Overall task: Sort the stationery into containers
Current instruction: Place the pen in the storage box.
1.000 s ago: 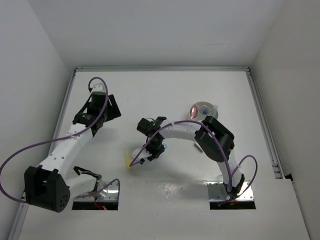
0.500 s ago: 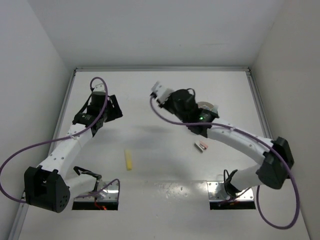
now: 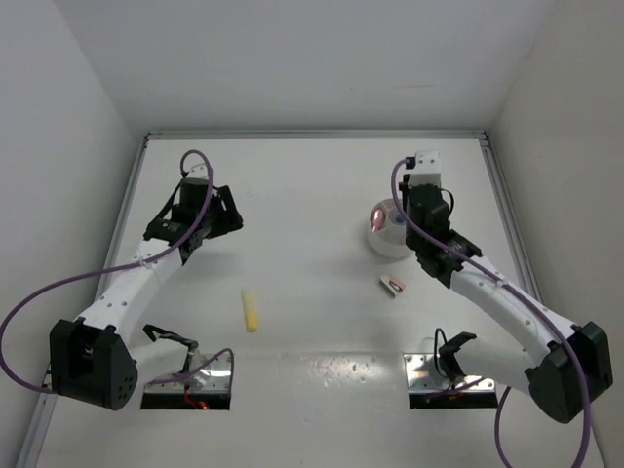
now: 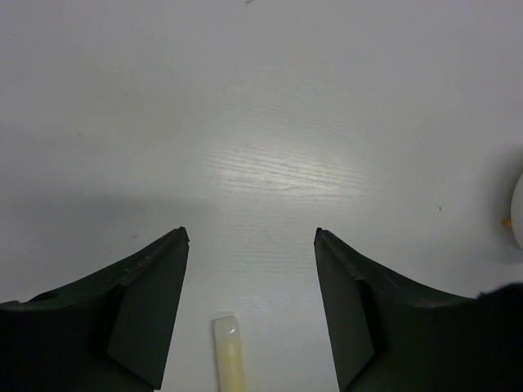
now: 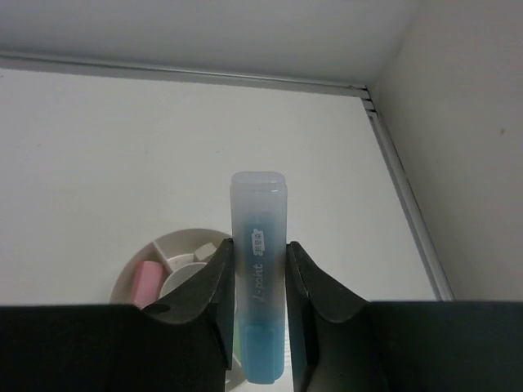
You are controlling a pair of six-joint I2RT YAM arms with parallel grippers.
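White walls [image 3: 88, 88] enclose a white table [image 3: 312, 185] on which the work is laid out. A blue stick [image 5: 258, 204] with a clear cap is clamped between the jaws of the right gripper [image 5: 258, 249]. Its capped end stands out beyond the fingertips and its solid blue end is drawn back between the fingers. Just below and beyond those fingertips the round white dish [image 5: 131, 273] is seen, divided by inner walls. A pink item [image 5: 145, 283] lies in a compartment to the gripper's left, and pale pieces are seen in neighbouring compartments, though what they are cannot be made out.

From overhead, the right gripper [image 3: 405, 216] is held over the dish [image 3: 382, 244]. A small pink-and-brown block [image 3: 392, 285] lies on the table near the dish, back toward that arm's base. A yellow stick [image 3: 252, 309] lies flat well apart from the right gripper, off to its left.

The left gripper [image 3: 219, 216] is held above the table with its jaws spread wide and nothing between them. In its wrist view the yellow stick [image 4: 230, 355] is seen on the table below the gap of the left gripper [image 4: 251, 237], untouched. An edge of the dish [image 4: 518, 214] shows far to its right.
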